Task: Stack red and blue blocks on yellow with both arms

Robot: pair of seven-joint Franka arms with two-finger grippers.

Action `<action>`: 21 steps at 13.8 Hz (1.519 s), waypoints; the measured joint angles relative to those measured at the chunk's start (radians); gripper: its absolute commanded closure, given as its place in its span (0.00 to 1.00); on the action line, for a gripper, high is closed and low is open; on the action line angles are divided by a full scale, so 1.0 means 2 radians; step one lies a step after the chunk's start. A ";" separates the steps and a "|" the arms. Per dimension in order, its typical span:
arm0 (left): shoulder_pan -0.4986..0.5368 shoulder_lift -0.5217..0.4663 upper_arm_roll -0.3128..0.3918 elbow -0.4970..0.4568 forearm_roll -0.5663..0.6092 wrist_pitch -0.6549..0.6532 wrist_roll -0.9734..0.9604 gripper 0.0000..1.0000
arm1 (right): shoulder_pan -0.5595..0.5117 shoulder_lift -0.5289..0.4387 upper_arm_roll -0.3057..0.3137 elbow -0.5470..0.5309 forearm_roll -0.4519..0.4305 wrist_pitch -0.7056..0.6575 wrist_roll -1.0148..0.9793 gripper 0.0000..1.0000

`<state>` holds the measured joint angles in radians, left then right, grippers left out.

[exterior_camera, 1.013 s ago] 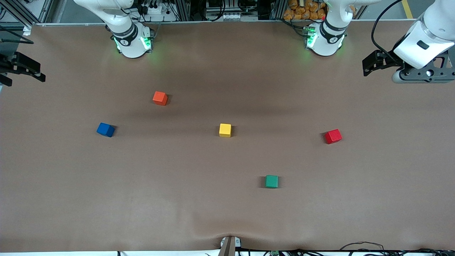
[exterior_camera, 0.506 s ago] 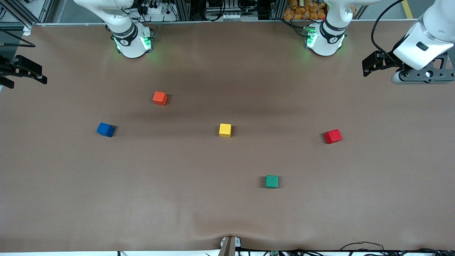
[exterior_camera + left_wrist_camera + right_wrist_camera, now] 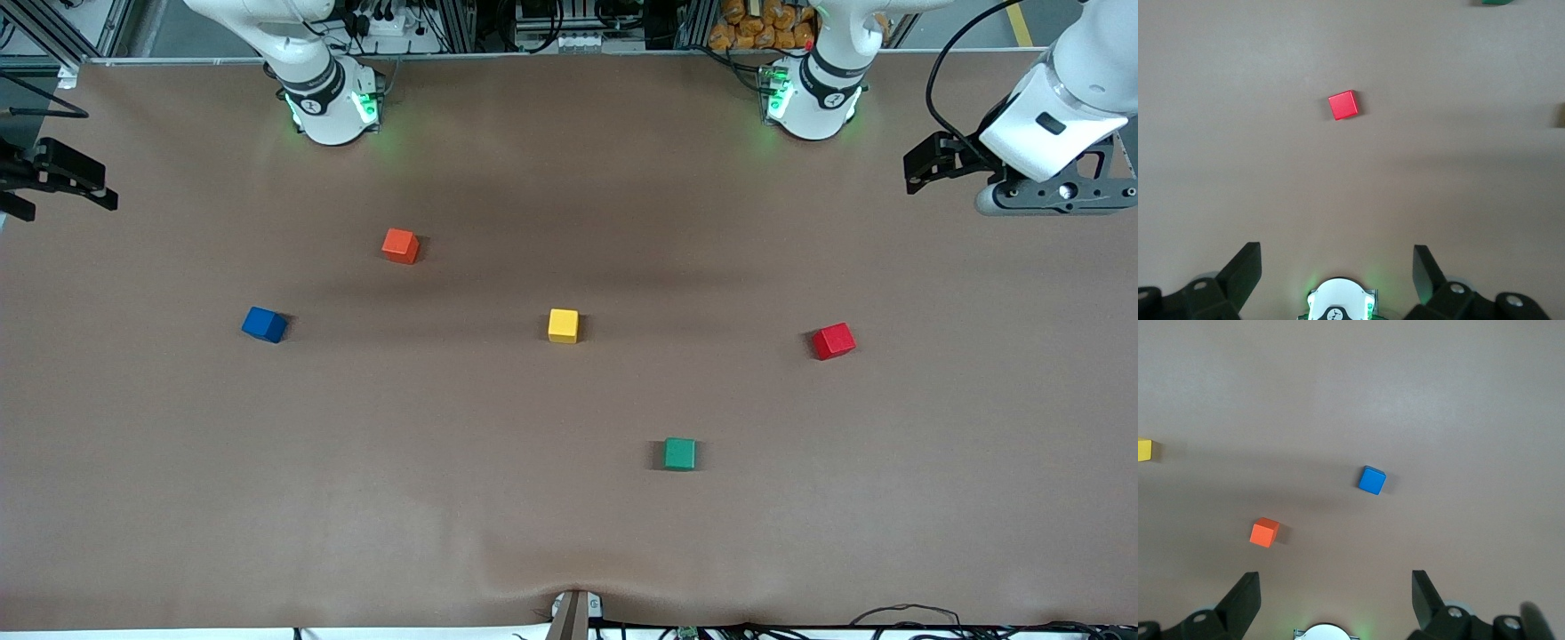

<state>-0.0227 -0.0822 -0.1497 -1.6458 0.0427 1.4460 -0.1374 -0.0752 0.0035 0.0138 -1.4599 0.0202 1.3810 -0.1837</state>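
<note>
Trouble ahead maybe: left gripper (image 3: 1337,270) and right gripper (image 3: 1335,590), both spread empty, hover at opposite table ends; small matte orange-red cube (image 3: 400,245) could fool the right one, since dark blue matte cube (image 3: 264,324) sits nearby; deep red matte cube (image 3: 833,340) toward the left arm's end, bright yellow matte cube (image 3: 563,325) mid-table.

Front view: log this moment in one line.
left gripper open, over table | right gripper open, over table | red block, blue block, yellow block apart, unstacked
</note>
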 measured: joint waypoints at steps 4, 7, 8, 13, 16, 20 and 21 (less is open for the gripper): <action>0.000 0.000 0.000 -0.006 0.000 0.000 0.000 0.00 | 0.000 0.000 0.000 0.000 0.000 0.000 0.000 0.00; 0.000 0.001 0.000 -0.011 0.000 0.000 0.000 0.00 | 0.000 0.000 0.000 0.000 0.000 0.000 0.000 0.00; 0.000 0.001 0.000 -0.014 0.000 0.000 0.000 0.00 | 0.000 0.000 0.000 0.000 0.000 0.000 0.000 0.00; 0.009 0.010 0.001 -0.025 0.000 0.000 -0.001 0.00 | 0.000 0.001 -0.001 0.000 0.000 0.000 0.001 0.00; 0.026 0.023 0.003 -0.026 0.000 0.002 -0.001 0.00 | -0.001 0.001 -0.001 0.000 0.000 0.000 0.001 0.00; 0.048 0.035 0.004 -0.028 0.000 0.002 -0.001 0.00 | -0.005 0.001 -0.002 0.000 0.000 0.000 0.001 0.00; 0.052 0.037 0.004 -0.028 0.000 0.002 -0.001 0.00 | -0.005 0.001 -0.002 0.000 0.000 0.000 0.001 0.00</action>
<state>0.0817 -0.0079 -0.1410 -1.7026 0.0428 1.4497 -0.1392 -0.0859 0.0057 0.0089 -1.4599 0.0201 1.3805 -0.1810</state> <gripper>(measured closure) 0.000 0.000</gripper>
